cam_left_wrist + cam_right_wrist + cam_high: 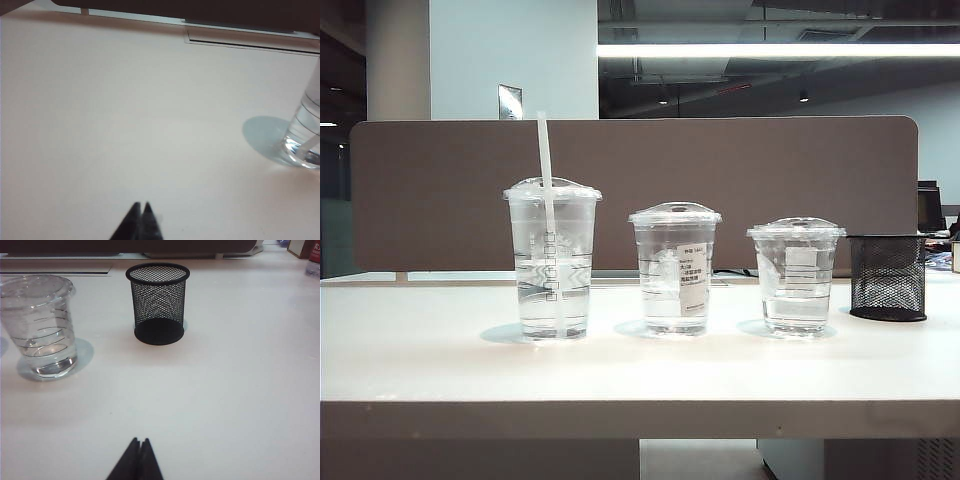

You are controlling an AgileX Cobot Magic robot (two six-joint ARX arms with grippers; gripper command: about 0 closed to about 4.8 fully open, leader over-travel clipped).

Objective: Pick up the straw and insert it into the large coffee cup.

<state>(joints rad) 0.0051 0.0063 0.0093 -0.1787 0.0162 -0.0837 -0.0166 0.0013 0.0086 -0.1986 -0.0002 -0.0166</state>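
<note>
Straw already standing in the large coffee cup; both grippers idle and empty over the near table.

On the white table [420, 360], 3 lidded clear cups stand in a row. The large coffee cup [552, 262] is at the left, partly filled with clear liquid, and the straw [544, 150] rises upright through its domed lid, well above the rim. A medium cup with a white sticker [675, 270] stands in the middle and the shortest cup [796, 277] to its right, with a black mesh pen holder [888, 277] just beside that at far right. The left gripper [141, 206] hangs over bare tabletop nearer than the large cup, fingertips pressed together, holding nothing. The right gripper [140, 441] sits nearer than the shortest cup and the mesh holder, its tips likewise pressed together and empty.
</note>
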